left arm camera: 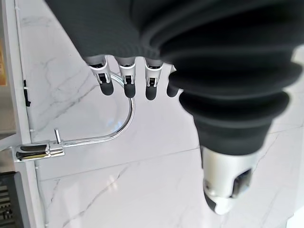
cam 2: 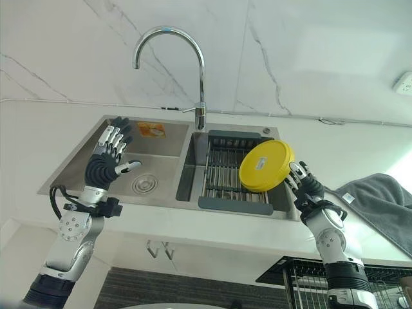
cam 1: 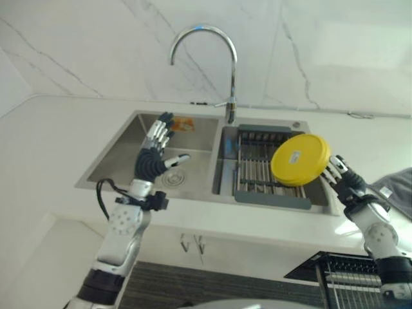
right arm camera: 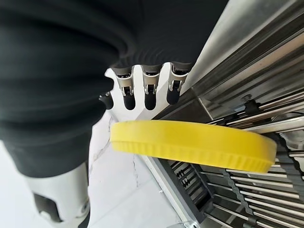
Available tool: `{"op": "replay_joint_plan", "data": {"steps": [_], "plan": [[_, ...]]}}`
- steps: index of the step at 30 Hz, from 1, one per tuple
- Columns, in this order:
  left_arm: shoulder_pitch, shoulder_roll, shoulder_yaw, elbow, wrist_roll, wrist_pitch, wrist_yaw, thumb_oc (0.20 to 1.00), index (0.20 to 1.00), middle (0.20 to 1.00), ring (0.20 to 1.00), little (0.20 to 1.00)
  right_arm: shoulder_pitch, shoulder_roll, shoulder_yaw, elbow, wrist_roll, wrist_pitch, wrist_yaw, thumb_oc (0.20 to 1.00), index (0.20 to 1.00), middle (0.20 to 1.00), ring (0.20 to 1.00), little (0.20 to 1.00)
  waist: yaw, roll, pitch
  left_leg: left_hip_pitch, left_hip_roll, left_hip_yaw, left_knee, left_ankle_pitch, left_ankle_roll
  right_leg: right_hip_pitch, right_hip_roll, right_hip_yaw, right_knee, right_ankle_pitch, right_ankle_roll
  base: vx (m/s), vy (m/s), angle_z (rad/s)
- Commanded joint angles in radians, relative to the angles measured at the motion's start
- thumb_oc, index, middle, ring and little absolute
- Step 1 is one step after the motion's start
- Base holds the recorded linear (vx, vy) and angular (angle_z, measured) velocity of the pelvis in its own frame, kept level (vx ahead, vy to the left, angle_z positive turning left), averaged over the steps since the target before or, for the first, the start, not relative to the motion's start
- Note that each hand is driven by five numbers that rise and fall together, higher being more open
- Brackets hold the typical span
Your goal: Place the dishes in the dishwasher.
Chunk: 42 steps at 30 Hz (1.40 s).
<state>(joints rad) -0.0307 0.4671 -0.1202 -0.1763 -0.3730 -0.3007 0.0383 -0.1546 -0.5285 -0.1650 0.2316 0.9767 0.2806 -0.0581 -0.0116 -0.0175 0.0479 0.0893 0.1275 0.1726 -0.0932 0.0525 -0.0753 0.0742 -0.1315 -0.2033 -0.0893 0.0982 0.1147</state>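
From the head views, my right hand [cam 2: 308, 188] reaches for the rim of the yellow plate [cam 2: 265, 167], tilted on the drying rack [cam 2: 226, 175] in the sink [cam 1: 148, 132], while my left hand [cam 1: 154, 151] hovers open-fingered over the other basin. In the right wrist view my fingers [right arm camera: 148, 92] look straight behind the plate, so a thin thumb-and-finger hold could let it slip onto the rack during the swing to the dishwasher.
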Motion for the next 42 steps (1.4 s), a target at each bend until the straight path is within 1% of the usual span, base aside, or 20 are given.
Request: {"op": "replay_joint_plan", "data": {"steps": [1,8,12,16,26,42], "plan": [[-0.068,0.042,0.005,0.009,-0.01,-0.025,0.009,1.0,1.0,1.0,1.0,1.0,-0.132,-0.059,-0.012,0.052,0.031,-0.016,0.035,1.0,1.0,1.0,1.0,1.0,0.033,-0.023,0.009,0.048,0.013,-0.007,0.006,-0.13,0.004,0.041,-0.002,-0.028,0.002,-0.103,0.011,0.0,0.0,0.0],[-0.067,0.045,0.007,0.01,-0.011,-0.022,0.011,1.0,1.0,1.0,1.0,1.0,-0.141,-0.07,-0.005,0.062,0.026,-0.009,0.039,1.0,1.0,1.0,1.0,1.0,0.037,-0.024,0.012,0.049,0.01,-0.01,0.006,-0.13,0.005,0.044,-0.003,-0.031,0.002,-0.105,0.011,0.0,0.001,0.01],[-0.063,0.048,0.008,0.007,-0.015,-0.022,0.013,1.0,1.0,1.0,1.0,1.0,-0.141,-0.074,-0.004,0.069,0.006,-0.016,0.04,1.0,1.0,1.0,1.0,1.0,0.04,-0.024,0.012,0.05,0.009,-0.013,0.006,-0.131,0.006,0.046,-0.003,-0.031,0.002,-0.105,0.011,0.0,0.0,0.0],[-0.063,0.048,0.008,0.003,-0.013,-0.016,0.016,1.0,1.0,1.0,1.0,1.0,-0.149,-0.081,0.003,0.071,0.002,0.011,0.039,1.0,1.0,1.0,1.0,1.0,0.042,-0.025,0.014,0.05,0.007,-0.015,0.006,-0.132,0.006,0.047,-0.003,-0.029,0.002,-0.105,0.011,0.0,0.0,0.0],[-0.075,0.055,0.003,0.006,-0.018,-0.005,0.021,1.0,1.0,1.0,1.0,1.0,-0.181,-0.103,0.019,0.119,0.008,0.035,0.045,1.0,1.0,1.0,1.0,1.0,0.05,-0.028,0.014,0.05,0.003,-0.022,0.006,-0.131,0.006,0.051,-0.003,-0.033,0.002,-0.106,0.01,0.0,0.0,0.0],[-0.088,0.062,-0.004,0.014,-0.029,0.004,0.027,1.0,1.0,1.0,1.0,1.0,-0.244,-0.138,0.048,0.216,0.01,0.049,0.052,1.0,1.0,1.0,1.0,1.0,0.067,-0.032,0.016,0.05,0.001,-0.027,0.006,-0.132,0.006,0.057,-0.005,-0.046,0.002,-0.107,0.007,-0.01,0.003,0.03]]}}
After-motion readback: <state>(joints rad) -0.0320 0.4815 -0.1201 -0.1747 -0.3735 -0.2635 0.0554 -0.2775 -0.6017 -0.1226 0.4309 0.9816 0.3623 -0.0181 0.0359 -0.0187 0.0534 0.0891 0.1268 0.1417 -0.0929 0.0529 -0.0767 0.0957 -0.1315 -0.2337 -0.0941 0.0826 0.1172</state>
